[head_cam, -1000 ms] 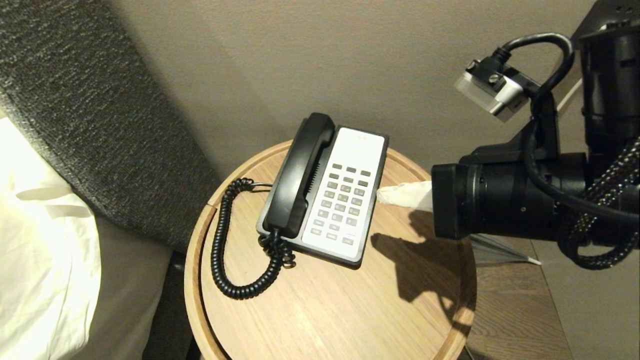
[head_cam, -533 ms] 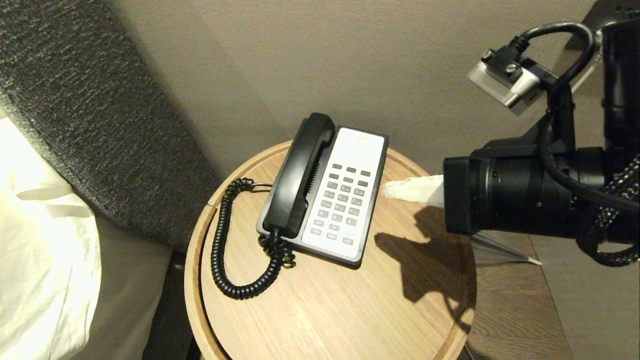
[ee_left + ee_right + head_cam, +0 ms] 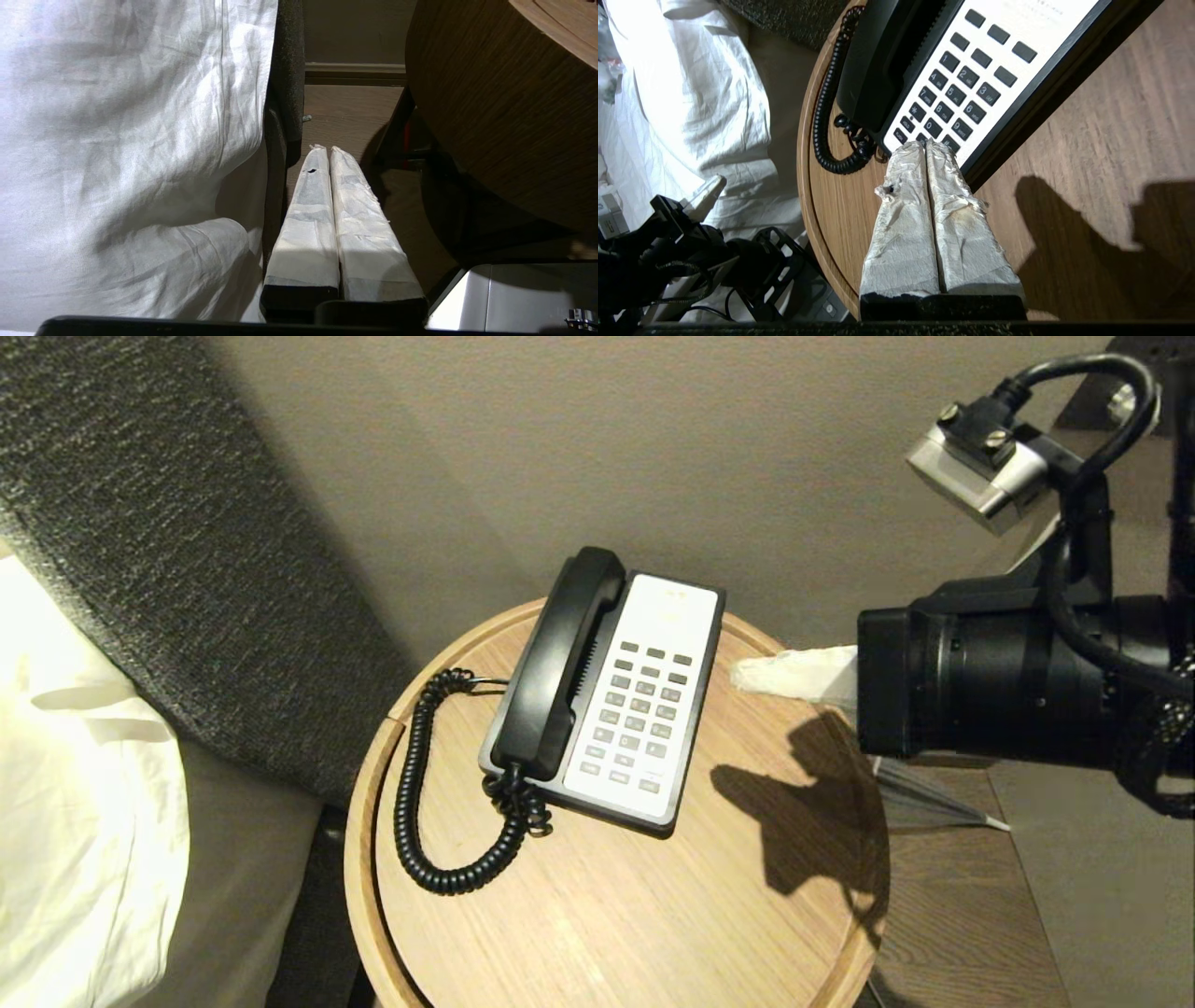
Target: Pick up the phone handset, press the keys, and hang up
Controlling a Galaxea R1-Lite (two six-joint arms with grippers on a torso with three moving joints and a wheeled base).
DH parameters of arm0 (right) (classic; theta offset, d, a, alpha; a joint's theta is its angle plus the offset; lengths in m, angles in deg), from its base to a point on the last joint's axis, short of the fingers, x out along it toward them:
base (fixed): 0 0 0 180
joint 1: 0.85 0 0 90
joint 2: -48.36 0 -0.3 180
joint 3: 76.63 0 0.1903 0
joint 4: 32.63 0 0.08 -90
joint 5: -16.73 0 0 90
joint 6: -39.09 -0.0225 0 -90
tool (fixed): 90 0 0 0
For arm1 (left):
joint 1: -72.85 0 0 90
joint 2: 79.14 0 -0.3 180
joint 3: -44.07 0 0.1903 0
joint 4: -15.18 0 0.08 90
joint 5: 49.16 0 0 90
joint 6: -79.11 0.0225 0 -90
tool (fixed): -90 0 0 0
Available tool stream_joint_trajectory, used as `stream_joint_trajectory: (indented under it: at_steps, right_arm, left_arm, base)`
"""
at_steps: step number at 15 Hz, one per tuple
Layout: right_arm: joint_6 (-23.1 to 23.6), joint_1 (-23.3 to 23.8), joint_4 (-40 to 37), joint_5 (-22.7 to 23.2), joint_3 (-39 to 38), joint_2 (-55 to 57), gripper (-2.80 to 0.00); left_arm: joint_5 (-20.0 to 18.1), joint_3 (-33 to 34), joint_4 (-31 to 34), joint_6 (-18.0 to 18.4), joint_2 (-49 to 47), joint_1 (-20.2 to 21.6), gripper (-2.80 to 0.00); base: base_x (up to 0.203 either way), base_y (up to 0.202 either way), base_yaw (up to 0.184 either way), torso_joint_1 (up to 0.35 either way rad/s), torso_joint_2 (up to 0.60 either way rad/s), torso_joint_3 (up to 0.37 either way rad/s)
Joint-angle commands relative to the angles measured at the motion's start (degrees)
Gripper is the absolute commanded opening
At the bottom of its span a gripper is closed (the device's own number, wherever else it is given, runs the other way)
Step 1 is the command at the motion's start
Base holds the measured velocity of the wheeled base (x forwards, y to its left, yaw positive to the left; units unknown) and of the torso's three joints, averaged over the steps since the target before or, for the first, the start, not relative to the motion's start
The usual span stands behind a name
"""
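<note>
The phone handset [image 3: 558, 663] sits on its base [image 3: 644, 700], hung up. Our right gripper [image 3: 926, 145] hovers beside the keys, jaws clenched, empty. We judge nothing is left.

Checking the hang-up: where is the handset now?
In the head view, the phone handset lies in its cradle on the phone base's left side, on the round wooden table.

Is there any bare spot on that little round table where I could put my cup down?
Yes: the near half of the round table, between the phone base and the rim, is bare wood. A narrower strip lies right of the base, under the right gripper. The left side is crowded by the handset and its coiled cord.
</note>
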Motion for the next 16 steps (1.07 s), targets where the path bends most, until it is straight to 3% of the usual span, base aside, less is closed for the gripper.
stream_joint_trajectory:
  at_steps: [1, 8, 13, 16]
  right_arm:
    - [-0.18, 1.02, -0.06, -0.01, -0.51, -1.30, -2.80]
    - [-0.24, 4.60, -0.87, 0.00, -5.88, -9.50, -2.80]
    - [0.27, 21.96, -0.25, 1.07, -16.05, -19.28, -2.80]
    - [2.39, 35.45, -0.19, 7.29, -26.73, -29.92, -2.80]
  left_arm:
    - [0.29, 0.04, 0.00, -0.30, -0.07, 0.00, -2.80]
    - [0.24, 0.04, 0.00, -0.25, -0.07, 0.00, -2.80]
    - [0.24, 0.04, 0.00, -0.25, -0.07, 0.00, -2.80]
    - [0.24, 0.11, 0.00, -0.25, -0.07, -0.07, -2.80]
  base:
    - [0.000, 0.000, 0.000, 0.000, 0.00, 0.000]
    - [0.000, 0.000, 0.000, 0.000, 0.00, 0.000]
    - [0.000, 0.000, 0.000, 0.000, 0.00, 0.000]
    - [0.000, 0.000, 0.000, 0.000, 0.00, 0.000]
